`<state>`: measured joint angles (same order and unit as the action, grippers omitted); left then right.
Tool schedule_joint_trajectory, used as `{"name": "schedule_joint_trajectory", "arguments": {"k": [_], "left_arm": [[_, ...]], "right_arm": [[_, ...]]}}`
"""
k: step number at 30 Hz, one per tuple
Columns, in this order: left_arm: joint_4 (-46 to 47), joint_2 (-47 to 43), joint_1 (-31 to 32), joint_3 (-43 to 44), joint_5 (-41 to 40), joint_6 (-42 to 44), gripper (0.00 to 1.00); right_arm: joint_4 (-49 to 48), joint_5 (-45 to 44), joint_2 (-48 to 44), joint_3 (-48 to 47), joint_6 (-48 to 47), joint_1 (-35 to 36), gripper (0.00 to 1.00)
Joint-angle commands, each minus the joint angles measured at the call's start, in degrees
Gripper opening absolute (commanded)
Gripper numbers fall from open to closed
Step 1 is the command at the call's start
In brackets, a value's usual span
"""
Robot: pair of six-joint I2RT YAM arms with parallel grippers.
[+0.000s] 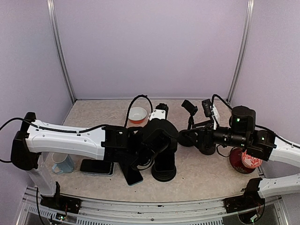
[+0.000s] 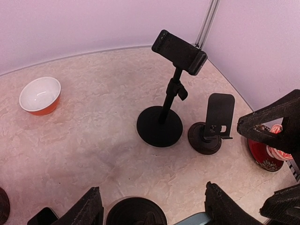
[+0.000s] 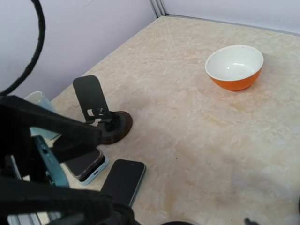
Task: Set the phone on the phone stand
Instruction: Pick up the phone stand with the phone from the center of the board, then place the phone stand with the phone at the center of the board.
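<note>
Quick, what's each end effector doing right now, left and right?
Left end effector: gripping a teal-edged phone.
Right end effector: jaws wide, nothing gripped.

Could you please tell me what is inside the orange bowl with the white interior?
Nothing shows inside the round orange bowl: its glossy white interior looks bare in both wrist views. Only a sliver behind the near rim is hidden.

Orange bowl [image 3: 234, 65], white inside; black phone stand [image 2: 219, 110]; beige marbled table [image 2: 93, 140].
</note>
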<state>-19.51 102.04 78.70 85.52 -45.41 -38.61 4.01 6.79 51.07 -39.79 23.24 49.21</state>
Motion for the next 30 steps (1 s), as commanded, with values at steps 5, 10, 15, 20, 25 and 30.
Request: {"name": "schedule_joint_trajectory", "arguments": {"k": [5,10,15,20,25,30], "left_arm": [[9.6,-6.3,-3.9,-0.5,1.4,10.1,0.61],[15.9,-7.5,-9.2,-1.1,8.0,16.8,0.61],[22.7,-7.4,-14.5,-0.1,13.6,24.8,0.61],[26.0,-3.5,-21.8,5.2,22.0,28.5,0.61],[29.9,3.0,-26.4,13.0,26.6,35.4,0.6],[30.6,11.5,-30.9,23.0,33.8,35.4,0.6]], "right_arm": [[1.1,-0.5,-0.5,-1.5,-0.5,-0.3,0.83],[1.7,-1.0,-0.6,-1.8,-0.7,-0.4,0.83],[2.1,-1.3,-0.8,-1.7,-0.6,-0.3,0.84],[2.2,-1.7,-1.0,-1.5,-0.4,-0.3,0.83],[2.3,-2.2,-1.1,-1.1,-0.4,-0.4,0.83],[2.8,-2.7,-0.6,-1.4,-0.5,-0.3,0.83]]}}
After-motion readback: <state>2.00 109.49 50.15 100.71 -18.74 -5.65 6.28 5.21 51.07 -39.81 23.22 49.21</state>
